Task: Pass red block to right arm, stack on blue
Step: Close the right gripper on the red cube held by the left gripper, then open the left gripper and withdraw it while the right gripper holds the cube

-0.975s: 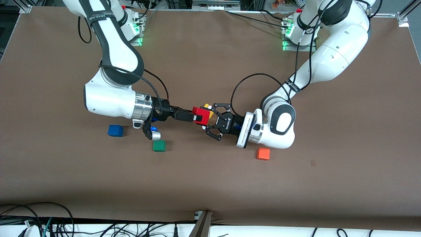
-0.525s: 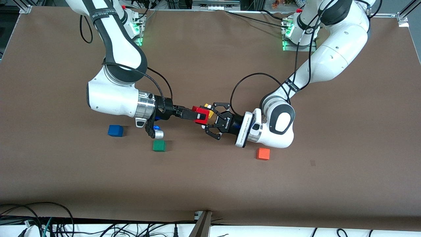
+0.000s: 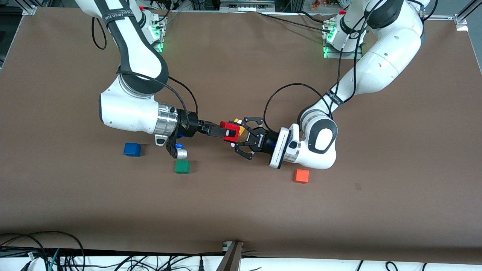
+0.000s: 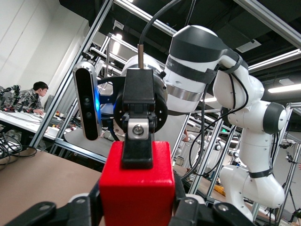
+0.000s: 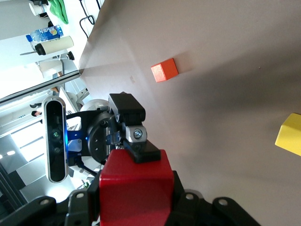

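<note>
The red block (image 3: 231,132) is held in the air over the middle of the table, between both grippers. My left gripper (image 3: 238,137), the black claw one, is shut on its sides; the left wrist view shows the block (image 4: 136,188) filling the jaws. My right gripper (image 3: 227,132), slim and black, reaches in from the right arm's end, with its fingers closed on the block. The right wrist view shows the block (image 5: 134,188) tight between its jaws. The blue cube (image 3: 132,149) sits on the table below the left arm's wrist.
A green cube (image 3: 182,166) lies nearer the front camera than the right wrist. An orange cube (image 3: 301,175) lies by the right arm's wrist and also shows in the right wrist view (image 5: 164,70). A yellow cube (image 3: 238,122) sits on the table under the two grippers.
The right gripper has closed on the red block. Little has moved in the last half second.
</note>
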